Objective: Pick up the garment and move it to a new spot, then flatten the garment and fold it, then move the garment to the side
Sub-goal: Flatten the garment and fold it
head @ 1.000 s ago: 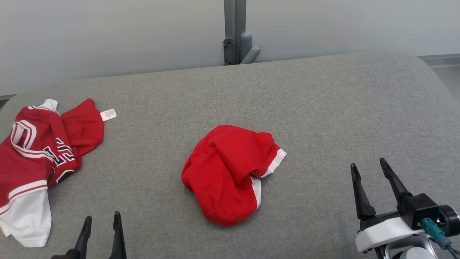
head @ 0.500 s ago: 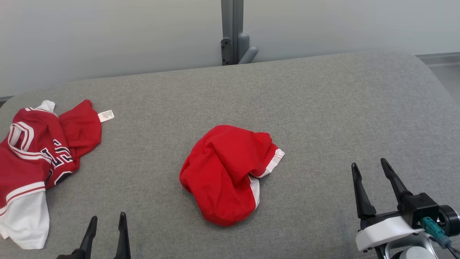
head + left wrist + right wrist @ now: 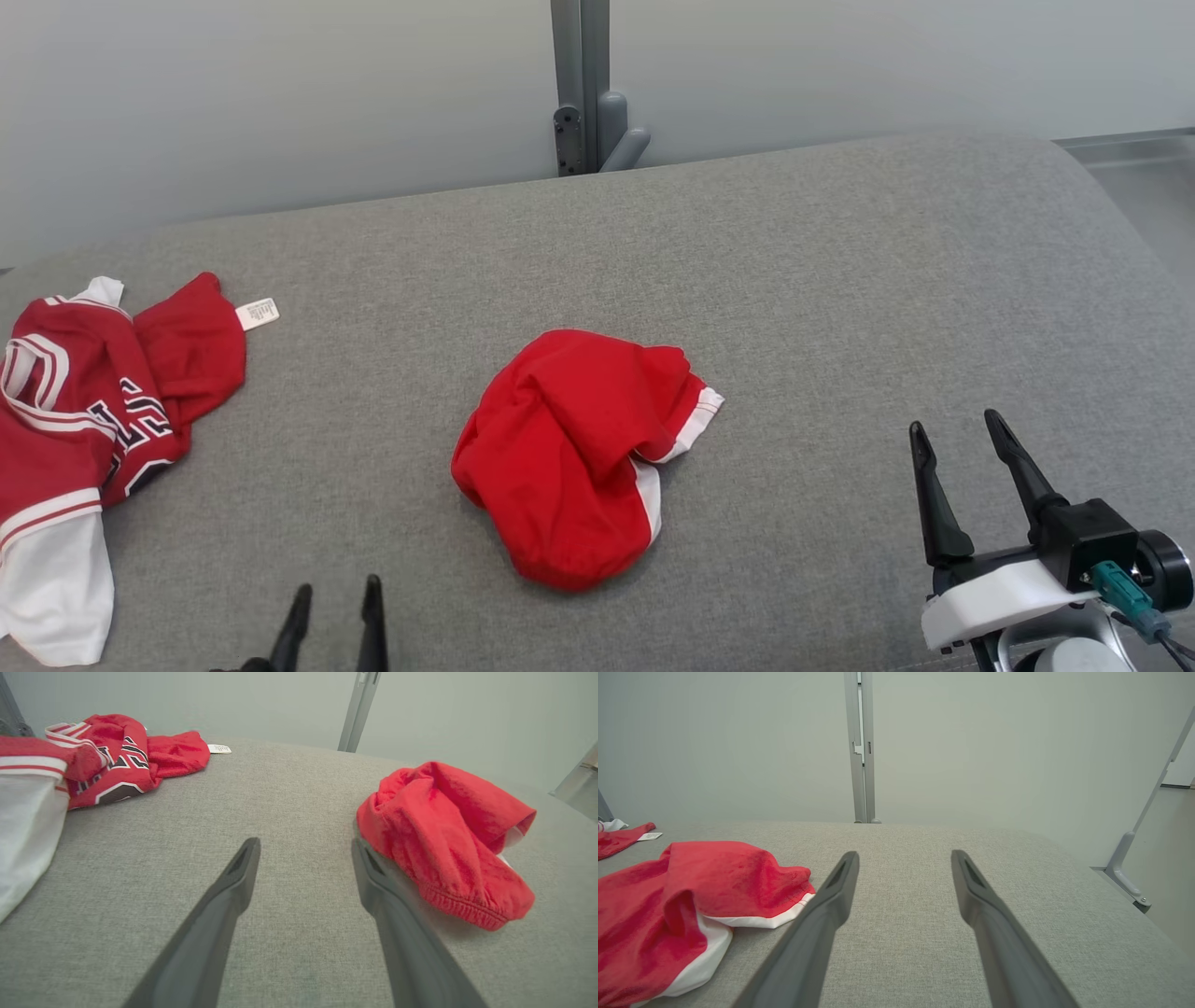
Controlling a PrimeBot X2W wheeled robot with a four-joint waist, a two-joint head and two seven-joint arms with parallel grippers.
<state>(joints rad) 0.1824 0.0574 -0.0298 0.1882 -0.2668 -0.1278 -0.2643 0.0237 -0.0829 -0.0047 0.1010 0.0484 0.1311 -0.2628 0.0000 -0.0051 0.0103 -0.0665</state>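
A crumpled red garment with white trim (image 3: 574, 448) lies bunched near the middle of the grey padded table (image 3: 822, 280). In the left wrist view the red garment (image 3: 448, 835) sits just right of my right-hand finger. My left gripper (image 3: 336, 593) is open at the bottom edge, left of and nearer than the garment, holding nothing. Its fingertips (image 3: 247, 851) hover low over bare fabric. My right gripper (image 3: 957, 429) is open at the lower right, well clear of the garment. In the right wrist view the garment (image 3: 691, 896) lies to the left of the gripper (image 3: 903, 858).
A second red and white jersey with dark lettering (image 3: 84, 429) lies rumpled at the table's left edge, a white tag (image 3: 257, 314) beside it. A grey post (image 3: 579, 89) stands behind the table against a pale wall. Floor shows past the right edge (image 3: 1148, 177).
The left gripper has moved right, toward the red garment. The whole head picture has shifted a little, so the camera turned. The right gripper keeps its place and the garments lie as before.
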